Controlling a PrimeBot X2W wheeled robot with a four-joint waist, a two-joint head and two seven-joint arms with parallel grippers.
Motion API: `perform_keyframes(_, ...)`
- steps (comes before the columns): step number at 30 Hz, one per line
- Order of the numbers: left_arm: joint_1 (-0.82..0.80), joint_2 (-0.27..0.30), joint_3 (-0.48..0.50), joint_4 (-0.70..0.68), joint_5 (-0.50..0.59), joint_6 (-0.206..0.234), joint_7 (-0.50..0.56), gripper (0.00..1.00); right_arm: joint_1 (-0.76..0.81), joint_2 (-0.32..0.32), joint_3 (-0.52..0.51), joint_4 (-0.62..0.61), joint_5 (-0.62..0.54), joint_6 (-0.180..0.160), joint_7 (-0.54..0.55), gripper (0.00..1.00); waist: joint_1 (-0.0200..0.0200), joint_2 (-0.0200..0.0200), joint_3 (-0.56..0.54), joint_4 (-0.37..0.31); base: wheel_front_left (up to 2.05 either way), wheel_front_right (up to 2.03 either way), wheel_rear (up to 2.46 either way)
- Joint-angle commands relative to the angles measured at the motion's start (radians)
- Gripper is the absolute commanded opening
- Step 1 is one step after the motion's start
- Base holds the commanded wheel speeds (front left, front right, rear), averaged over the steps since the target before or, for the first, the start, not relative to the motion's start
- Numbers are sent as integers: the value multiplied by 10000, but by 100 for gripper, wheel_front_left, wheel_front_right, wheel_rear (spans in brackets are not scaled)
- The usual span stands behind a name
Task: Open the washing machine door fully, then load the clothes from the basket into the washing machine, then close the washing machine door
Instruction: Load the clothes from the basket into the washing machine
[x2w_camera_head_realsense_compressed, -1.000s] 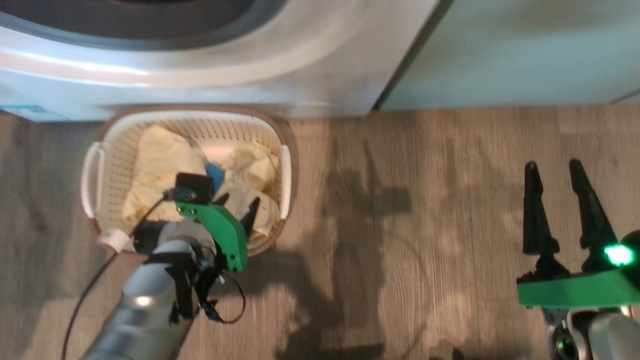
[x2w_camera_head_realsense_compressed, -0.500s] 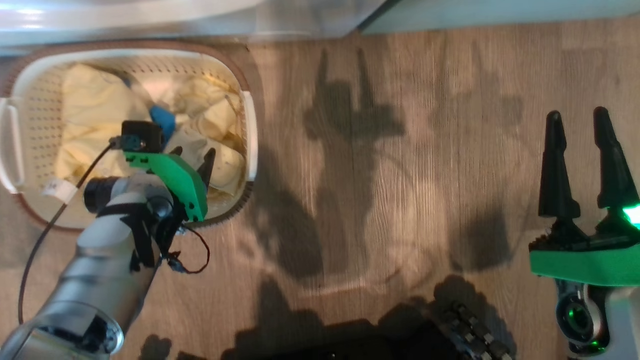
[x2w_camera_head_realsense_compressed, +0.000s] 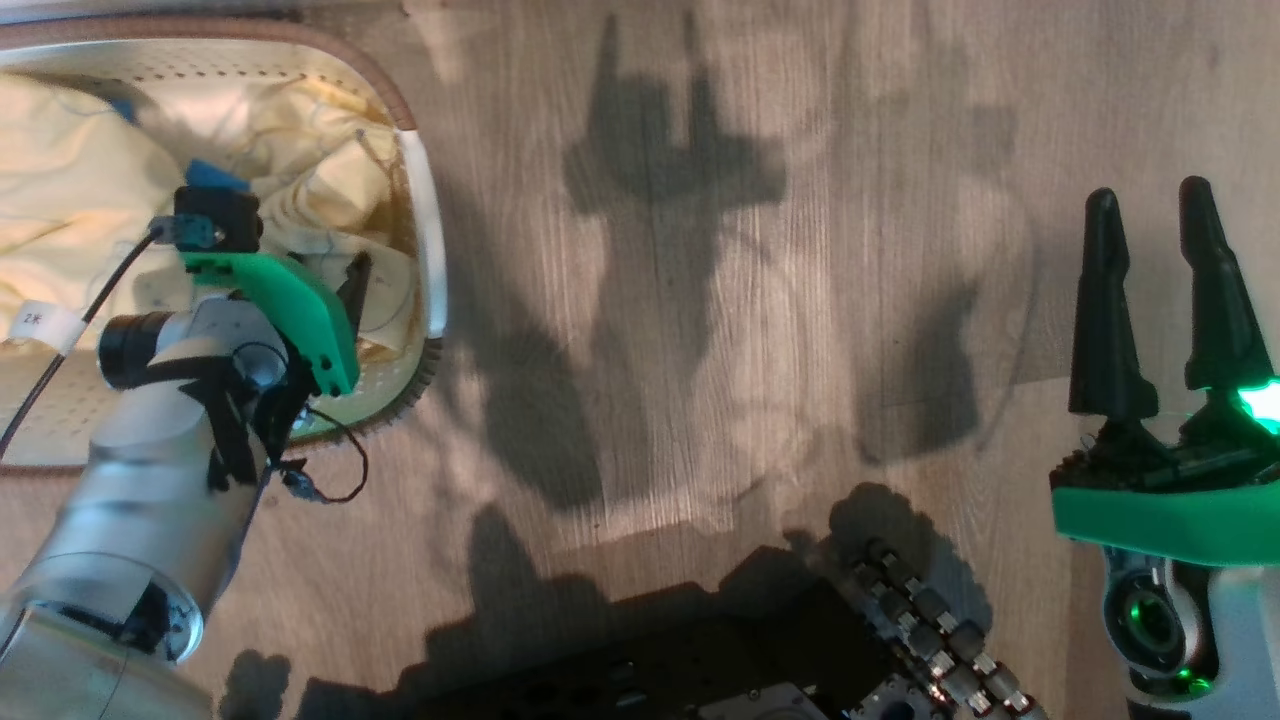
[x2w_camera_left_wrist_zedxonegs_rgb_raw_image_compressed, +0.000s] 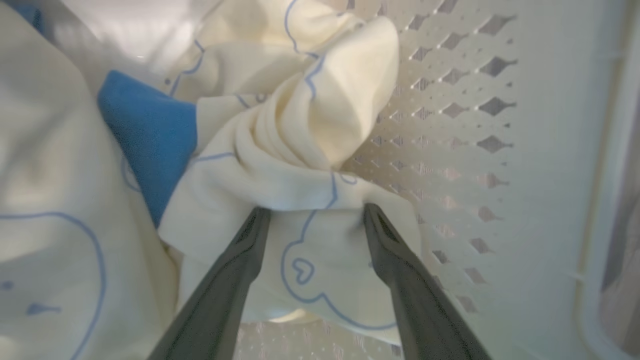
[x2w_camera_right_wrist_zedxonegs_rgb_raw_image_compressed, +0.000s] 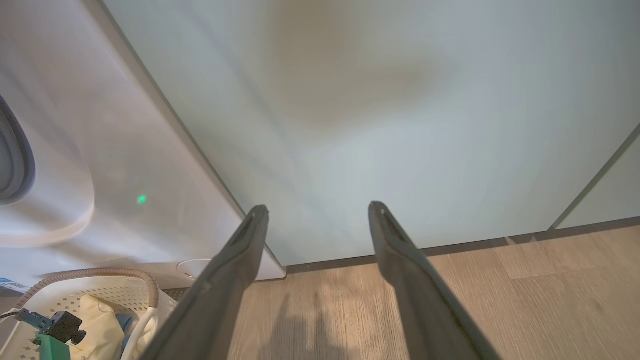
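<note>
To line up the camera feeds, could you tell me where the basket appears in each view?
Head view: the basket sits in the upper left corner, cut by the edge.
Left wrist view: its perforated wall covers the right side.
Right wrist view: the basket sits in the lower left corner.
Shared landmark: the clothes inside it, pale yellow with a blue patch.

light: warm, fairly bright | shadows: dark, soft-edged on floor (x2w_camera_head_realsense_compressed: 650, 300) | glare: LED (x2w_camera_head_realsense_compressed: 1262, 402) blown out | blur: clothes (x2w_camera_left_wrist_zedxonegs_rgb_raw_image_compressed: 310, 125) soft, cabinet (x2w_camera_right_wrist_zedxonegs_rgb_raw_image_compressed: 375, 125) hazy
</note>
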Motion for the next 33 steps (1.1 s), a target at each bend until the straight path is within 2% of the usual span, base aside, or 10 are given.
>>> perform_keyframes(1, 88, 343, 88, 114, -73, -7, 53, 100, 177, -156, 205, -349, 98, -29, -65, 100, -2, 1, 105, -145, 0, 0, 0)
perform_keyframes(2, 43, 354, 49, 232, -68, -7, 41, 77, 183, -156, 211, -368, 108, -29, -65, 100, -2, 1, 124, -181, 0, 0, 0)
perform_keyframes(3, 24, 342, -3, 324, -73, -7, 56, 36, 192, -156, 209, -385, 123, -29, -65, 100, -2, 1, 139, -214, 0, 0, 0)
perform_keyframes(4, 18, 325, -50, 405, -95, -7, 88, 0, 199, -156, 203, -402, 138, -29, -65, 100, -2, 1, 145, -240, 0, 0, 0)
perform_keyframes(13, 66, 146, -345, 895, -168, -7, -242, 0, 277, -156, 67, -397, 105, -29, -65, 100, -2, 1, -98, -94, 0, 0, 0)
perform_keyframes(25, 270, -385, -1010, 714, 383, 69, -1913, 0, 405, -156, -402, -256, -520, -29, -65, 100, -2, 1, -1325, 858, 0, 0, 0)
perform_keyframes(28, 306, -424, -939, 226, 608, 266, -2003, 0, 466, -156, -570, -212, -725, -29, -65, 100, -2, 1, -1692, 1100, 0, 0, 0)
perform_keyframes(33, 857, -224, -171, -1823, 1334, 876, -2013, 0, 588, -156, -779, -140, -1069, -29, -65, 100, -2, 1, -2353, 1484, 0, 0, 0)
